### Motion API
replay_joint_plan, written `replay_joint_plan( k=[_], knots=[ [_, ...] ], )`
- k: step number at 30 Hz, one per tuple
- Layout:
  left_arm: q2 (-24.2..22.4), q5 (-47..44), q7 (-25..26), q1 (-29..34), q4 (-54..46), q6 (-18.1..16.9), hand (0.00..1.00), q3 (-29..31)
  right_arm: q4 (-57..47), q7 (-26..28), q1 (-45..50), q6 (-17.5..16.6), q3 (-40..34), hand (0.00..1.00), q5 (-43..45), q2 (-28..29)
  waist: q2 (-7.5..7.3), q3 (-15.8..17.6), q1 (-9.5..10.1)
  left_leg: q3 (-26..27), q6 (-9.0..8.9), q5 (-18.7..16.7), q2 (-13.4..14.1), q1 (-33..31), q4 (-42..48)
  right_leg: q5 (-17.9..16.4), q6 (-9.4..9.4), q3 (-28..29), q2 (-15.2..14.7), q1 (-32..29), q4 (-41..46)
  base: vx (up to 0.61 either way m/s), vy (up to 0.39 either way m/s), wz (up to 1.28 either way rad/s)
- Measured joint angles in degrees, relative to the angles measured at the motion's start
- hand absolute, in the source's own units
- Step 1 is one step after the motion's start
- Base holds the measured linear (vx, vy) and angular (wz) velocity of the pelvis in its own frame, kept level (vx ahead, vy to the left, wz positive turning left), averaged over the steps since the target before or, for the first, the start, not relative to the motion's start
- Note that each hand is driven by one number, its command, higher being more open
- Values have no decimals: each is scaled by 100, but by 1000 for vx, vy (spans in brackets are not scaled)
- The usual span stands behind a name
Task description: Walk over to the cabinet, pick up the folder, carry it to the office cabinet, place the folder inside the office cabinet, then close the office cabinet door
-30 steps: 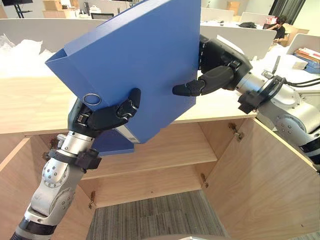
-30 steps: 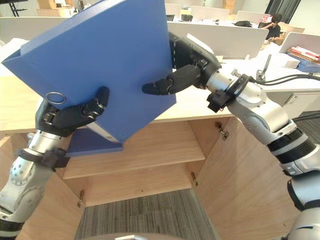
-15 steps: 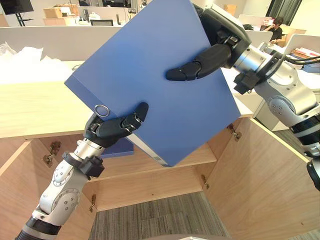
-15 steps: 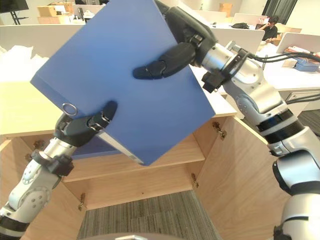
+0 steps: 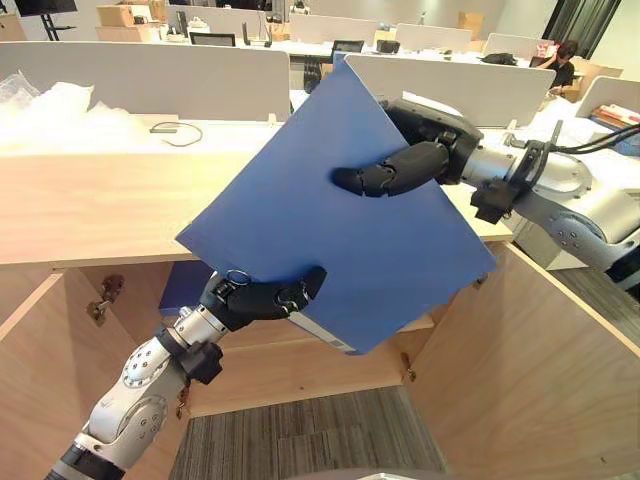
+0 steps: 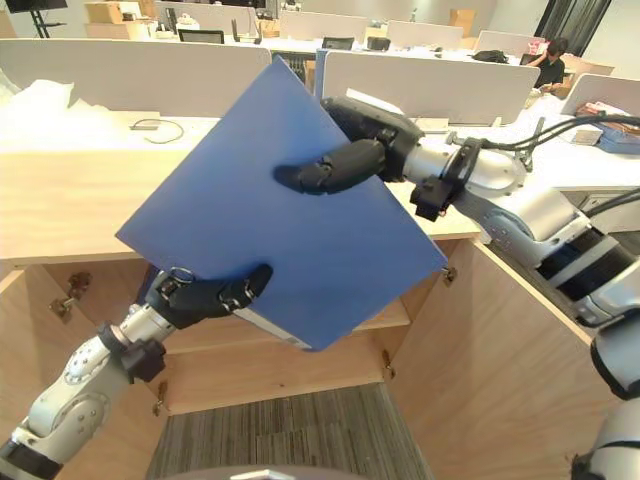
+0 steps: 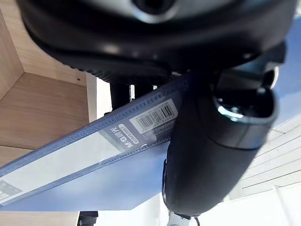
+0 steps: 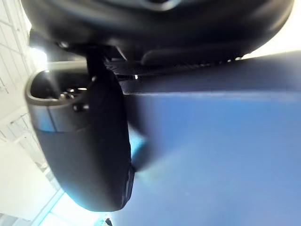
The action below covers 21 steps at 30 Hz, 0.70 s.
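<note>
The blue folder (image 5: 340, 230) is tilted on one corner in the air, in front of the open cabinet (image 5: 300, 365) under the tabletop (image 5: 90, 205). It looks stiff, flat and light, with smooth covers that may slip. It is probably best gripped at the edges. The left hand (image 5: 262, 298) pinches the spine end and the right hand (image 5: 400, 168) pinches the upper edge.

The 2 eye views look forward and down from the head, side by side, sharing the blue folder (image 5: 340, 230) at centre frame, the open office cabinet (image 5: 520, 370) below it and desk partitions (image 5: 150, 75) along the top. Each wrist view looks along its own hand from very close: the left hand (image 7: 211, 155) at the folder's labelled spine, the right hand (image 8: 89, 155) on its blue cover.
</note>
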Motion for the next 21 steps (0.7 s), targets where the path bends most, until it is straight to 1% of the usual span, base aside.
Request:
replay_joint_plan(
  k=[1,2,4,7,10,12,15,18,20,21],
  knots=[
    [7,26,-9,19,0,6,0,0,-43,3,69,0,-32,0,-4,-18,-8,-4,-3,-2,-2,-2,1,0,0,-6,-6,-2,-1,-2,6,0,0,0],
    [17,58,-32,51,0,8,100,1,-117,10,197,2,-110,0,-27,-44,-20,-9,-6,-2,-7,-5,3,-1,0,-18,-14,-2,-1,-5,16,0,0,0],
    [48,174,-117,125,0,10,100,2,-332,32,472,7,-233,0,-138,-175,-39,-18,-4,-15,-24,-19,4,-1,1,-57,-27,-12,-10,-11,51,0,0,0],
    [55,262,-242,320,0,10,100,1,-549,82,784,9,-474,0,-277,-199,-48,-24,-7,-18,-55,-41,10,-9,13,-97,-14,-13,-17,-39,107,0,0,0],
    [57,418,-259,540,0,10,100,-22,-759,107,984,16,-625,0,-485,-229,-49,-25,-21,-23,-62,-45,30,-47,18,-117,-20,-21,0,-84,127,20,0,0],
    [60,432,-258,718,32,10,100,-148,-983,118,1173,15,-793,0,-722,-252,-51,-25,-27,-25,-62,-46,45,-78,19,-122,-22,-29,19,-109,125,22,3,1],
    [47,559,-268,784,331,9,100,-444,-1333,147,1479,9,-1106,0,-1145,-219,-54,-23,-29,-40,-63,-46,54,-87,18,-130,-21,-52,26,-105,123,35,10,3],
    [4,1268,-387,923,805,25,100,-868,-2037,303,1910,-42,-1475,0,-1835,-158,-70,-16,-52,-42,-65,-50,55,-91,17,-134,-22,-57,26,-106,120,11,6,0],
    [-162,1743,-474,1030,1115,27,100,-958,-2324,371,2233,-44,-1589,0,-2130,-44,-111,-2,-49,-42,-66,-51,58,-91,17,-141,-28,-57,27,-108,127,0,0,0],
    [-329,2125,-467,1103,1373,26,100,-956,-2410,379,2477,-42,-1608,0,-2374,102,-145,-6,-42,-43,-66,-51,60,-91,19,-151,-41,-57,26,-113,142,0,0,0]
  ],
)
